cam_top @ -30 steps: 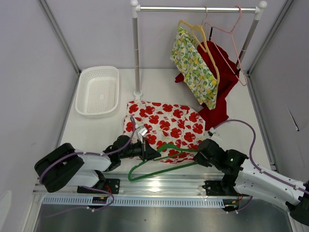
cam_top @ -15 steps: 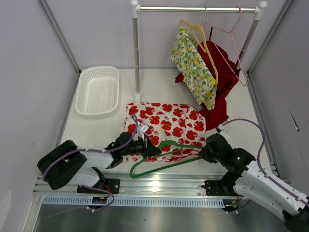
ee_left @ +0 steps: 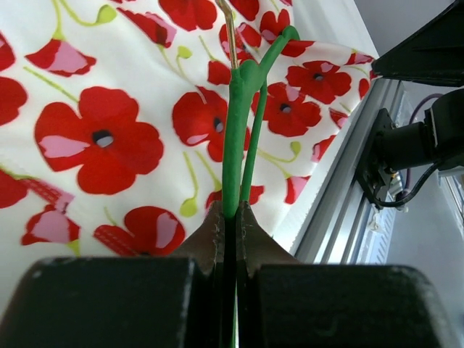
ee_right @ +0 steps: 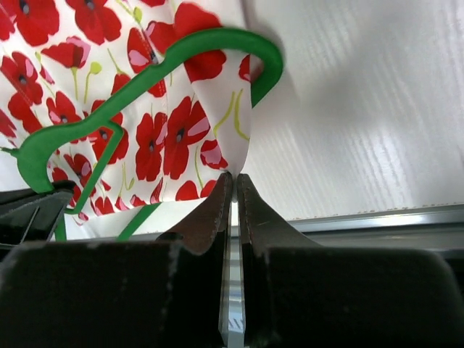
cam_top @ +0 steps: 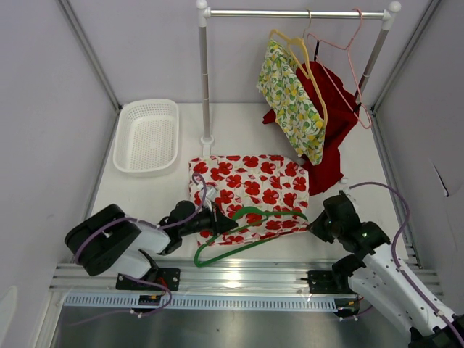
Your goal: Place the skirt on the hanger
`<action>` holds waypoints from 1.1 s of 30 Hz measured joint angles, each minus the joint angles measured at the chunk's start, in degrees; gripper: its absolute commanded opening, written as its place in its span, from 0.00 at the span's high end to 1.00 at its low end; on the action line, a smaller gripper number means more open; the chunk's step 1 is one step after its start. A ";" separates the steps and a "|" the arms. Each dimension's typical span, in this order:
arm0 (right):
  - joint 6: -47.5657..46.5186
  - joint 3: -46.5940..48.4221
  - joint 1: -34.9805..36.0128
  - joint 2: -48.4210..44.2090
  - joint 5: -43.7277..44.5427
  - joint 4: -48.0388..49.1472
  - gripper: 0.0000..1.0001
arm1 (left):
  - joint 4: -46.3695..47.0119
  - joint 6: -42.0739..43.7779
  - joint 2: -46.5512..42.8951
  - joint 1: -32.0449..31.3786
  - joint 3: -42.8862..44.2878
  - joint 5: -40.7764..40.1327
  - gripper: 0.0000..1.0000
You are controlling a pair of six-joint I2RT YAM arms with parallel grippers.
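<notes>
Looking at the skirt (cam_top: 250,181) first: it's white with big red poppies, lying mostly flat on the table (cam_top: 239,127) in the middle, between the rail stand's post (cam_top: 205,80) and the arms. Its near right corner is lifted and bunched a bit. A green hanger (ee_left: 235,130) lies across its near edge, one shoulder curving over the fabric by that corner and the long bar running back off the cloth toward the front rail. The left arm lies low along the near side, stretched to the right, and the left gripper (ee_left: 230,214) is clamped tight on the hanger's green shoulder a little short of where the wire hook starts. The right arm comes up from the bottom right, forearm angled toward the centre, wrist tipped down; the right gripper (ee_right: 232,176) has its fingers pinched together on the skirt's corner, just under the hanger's curved end. Farther back there's a white basket (cam_top: 147,135) on the left, plus a lemon-print garment (cam_top: 293,101) and a red one (cam_top: 335,119) hanging on the rail.
</notes>
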 measured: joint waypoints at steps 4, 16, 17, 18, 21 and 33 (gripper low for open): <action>-1.99 0.02 -5.09 -0.02 -1.90 -0.52 0.93 | 8.31 0.04 5.68 0.24 -0.79 0.50 1.00; -10.38 0.61 -19.52 1.62 -9.22 -0.33 0.87 | 20.92 2.49 12.98 0.42 -2.99 0.44 1.00; -10.93 0.72 -19.91 1.90 -9.51 -0.11 0.86 | 20.81 3.10 12.74 0.42 -2.99 0.22 1.00; -11.26 0.76 -20.13 2.08 -9.77 0.07 0.85 | 20.65 3.78 12.39 0.42 -2.99 -0.04 1.00; -11.80 0.76 -20.52 2.34 -10.34 0.42 0.80 | 20.06 5.57 11.45 0.42 -2.99 -1.46 1.00; -13.40 0.81 -14.21 -0.37 -10.34 2.95 0.56 | 23.69 8.68 14.93 0.50 -3.34 -6.08 1.00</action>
